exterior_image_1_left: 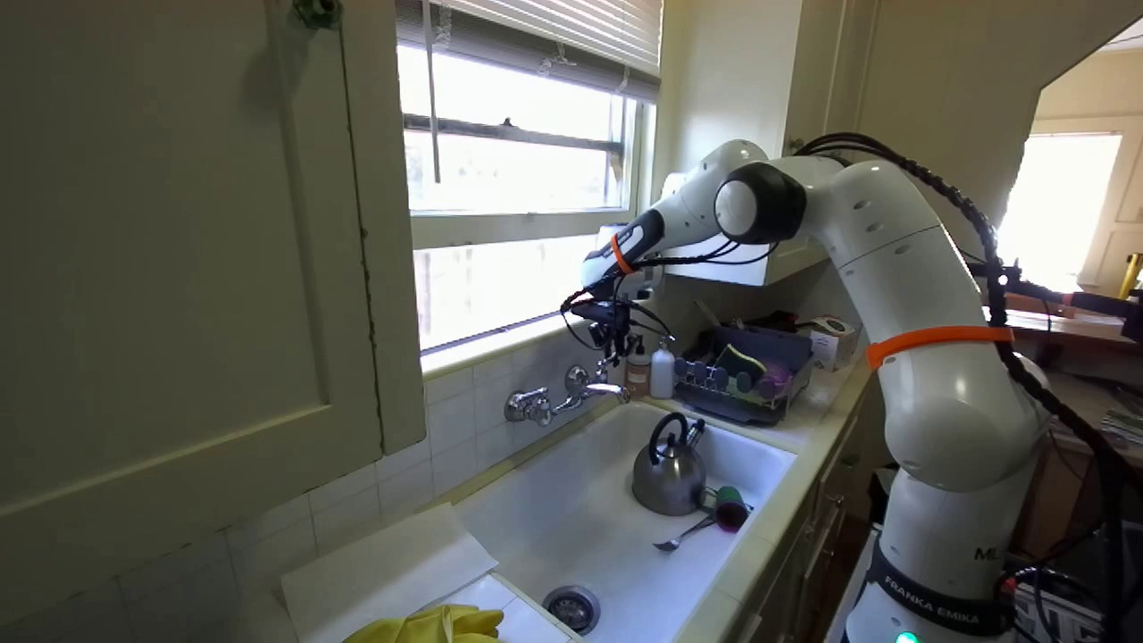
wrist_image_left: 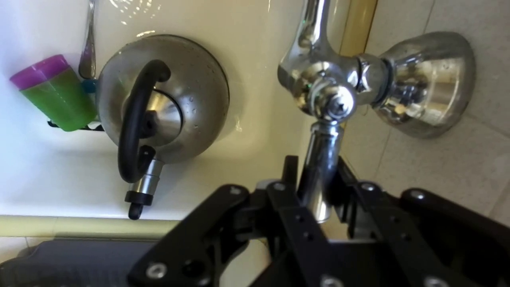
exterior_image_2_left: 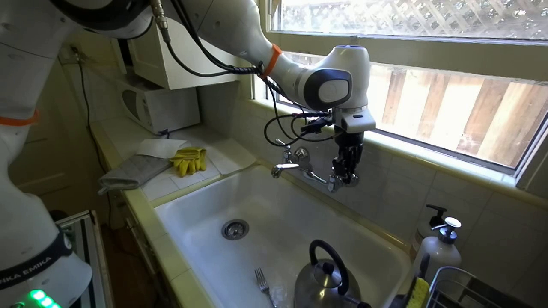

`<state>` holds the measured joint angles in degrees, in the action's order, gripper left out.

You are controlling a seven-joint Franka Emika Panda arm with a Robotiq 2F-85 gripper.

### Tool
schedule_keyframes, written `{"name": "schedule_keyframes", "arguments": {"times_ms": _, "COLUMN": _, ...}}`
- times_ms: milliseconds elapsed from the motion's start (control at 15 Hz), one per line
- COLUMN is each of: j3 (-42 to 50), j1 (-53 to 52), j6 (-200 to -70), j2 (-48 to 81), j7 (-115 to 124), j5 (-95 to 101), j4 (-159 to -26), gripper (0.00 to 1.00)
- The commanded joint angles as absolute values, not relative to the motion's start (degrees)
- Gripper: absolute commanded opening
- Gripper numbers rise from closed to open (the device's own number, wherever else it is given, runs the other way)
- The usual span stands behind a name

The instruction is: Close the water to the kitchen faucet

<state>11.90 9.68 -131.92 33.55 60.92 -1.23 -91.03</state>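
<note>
The white sink (exterior_image_2_left: 201, 214) is holding 1 steel kettle (wrist_image_left: 195, 91), 1 fork (exterior_image_2_left: 262, 283) and 1 green-and-purple cup (wrist_image_left: 59, 97). The kettle is standing upright and wearing its lid (wrist_image_left: 169, 119), so its contents are hiding from view. The cup is lying tipped over just beside it; what is inside, I cannot tell. The kitchen faucet (wrist_image_left: 314, 79) is reaching out from the tiled wall (exterior_image_2_left: 398, 184) above the sink. The gripper (wrist_image_left: 316, 173) is pointing down in both exterior views, and in the wrist view its 2 fingers (wrist_image_left: 292, 169) are standing narrow, holding the faucet's chrome handle (wrist_image_left: 326, 139) between them. Past the sink's end, in an exterior view, a grey dish rack (exterior_image_1_left: 786, 346) is carrying a sponge (exterior_image_1_left: 743, 363) and a purple item (exterior_image_1_left: 775, 377). Beside it, 2 pump bottles (exterior_image_1_left: 662, 373) are standing; their fill levels are not showing.
</note>
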Motion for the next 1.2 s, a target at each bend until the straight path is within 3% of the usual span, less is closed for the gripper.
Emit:
{"name": "schedule_keyframes", "arguments": {"times_ms": 0, "j3": 10.36, "j1": 11.38, "j6": -132.87, "j2": 35.61, "j7": 50.29, "j5": -2.85, "j4": -88.18, "gripper": 0.06}}
{"name": "schedule_keyframes", "arguments": {"times_ms": 1133, "j3": 10.36, "j1": 11.46, "j6": -132.45, "j2": 36.23, "j7": 42.15, "j5": -3.76, "j4": -87.48, "gripper": 0.06}}
